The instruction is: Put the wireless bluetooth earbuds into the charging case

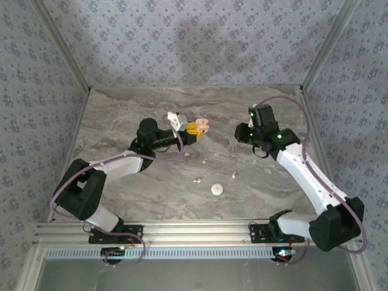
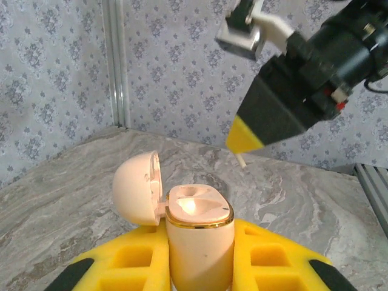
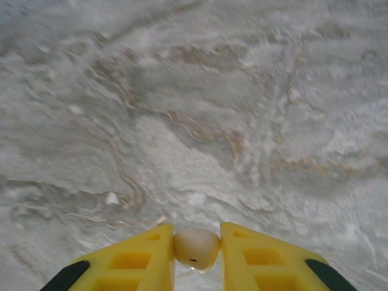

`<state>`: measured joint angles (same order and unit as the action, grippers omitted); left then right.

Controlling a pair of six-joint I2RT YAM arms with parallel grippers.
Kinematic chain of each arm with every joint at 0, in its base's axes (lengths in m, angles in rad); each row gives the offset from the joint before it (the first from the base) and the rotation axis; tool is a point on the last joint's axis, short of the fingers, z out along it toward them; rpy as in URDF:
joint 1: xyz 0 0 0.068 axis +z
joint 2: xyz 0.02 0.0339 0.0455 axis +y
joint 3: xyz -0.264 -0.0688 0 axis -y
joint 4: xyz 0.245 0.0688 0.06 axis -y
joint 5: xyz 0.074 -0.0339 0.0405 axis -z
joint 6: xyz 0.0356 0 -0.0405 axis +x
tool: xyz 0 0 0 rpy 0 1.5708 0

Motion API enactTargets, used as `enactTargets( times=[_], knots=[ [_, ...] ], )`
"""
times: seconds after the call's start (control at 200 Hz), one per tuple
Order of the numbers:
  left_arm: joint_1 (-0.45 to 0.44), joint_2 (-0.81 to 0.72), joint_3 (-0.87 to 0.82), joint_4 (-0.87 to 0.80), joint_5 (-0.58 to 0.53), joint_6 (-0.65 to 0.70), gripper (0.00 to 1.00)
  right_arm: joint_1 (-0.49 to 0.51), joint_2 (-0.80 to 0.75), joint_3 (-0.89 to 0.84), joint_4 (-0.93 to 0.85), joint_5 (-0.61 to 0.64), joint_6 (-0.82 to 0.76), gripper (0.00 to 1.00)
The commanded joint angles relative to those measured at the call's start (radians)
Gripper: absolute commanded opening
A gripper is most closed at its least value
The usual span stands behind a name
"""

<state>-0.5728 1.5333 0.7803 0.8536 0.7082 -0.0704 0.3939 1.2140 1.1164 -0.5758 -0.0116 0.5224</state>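
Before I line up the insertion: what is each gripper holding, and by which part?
Left gripper clamps the open charging case by its lower body. Right gripper pinches an earbud by its bud end, stem protruding.

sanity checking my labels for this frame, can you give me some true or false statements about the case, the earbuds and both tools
1. The lid of the charging case stands open. True.
2. The right tool is empty. False: it is shut on an earbud.
3. The charging case lies flat on the table. False: the left tool holds it upright, off the table.
4. Some small white pieces lie loose on the table between the two arms. True.
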Motion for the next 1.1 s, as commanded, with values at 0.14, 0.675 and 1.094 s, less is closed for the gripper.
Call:
enactTargets(
  times=[0.14,0.675,1.094],
  knots=[
    [-0.024,0.023,0.037,0.06,0.003,0.057,0.14,0.086,-0.067,0.068,0.15,0.011,-0.024,0.25],
    [-0.032,0.019,0.051,0.1,0.01,0.049,0.14,0.158,-0.042,0.047,0.326,-0.123,-0.047,0.26],
    [-0.032,0.01,0.051,0.111,0.007,0.035,0.14,0.158,0.013,0.03,0.352,-0.201,-0.028,0.26]
  ],
)
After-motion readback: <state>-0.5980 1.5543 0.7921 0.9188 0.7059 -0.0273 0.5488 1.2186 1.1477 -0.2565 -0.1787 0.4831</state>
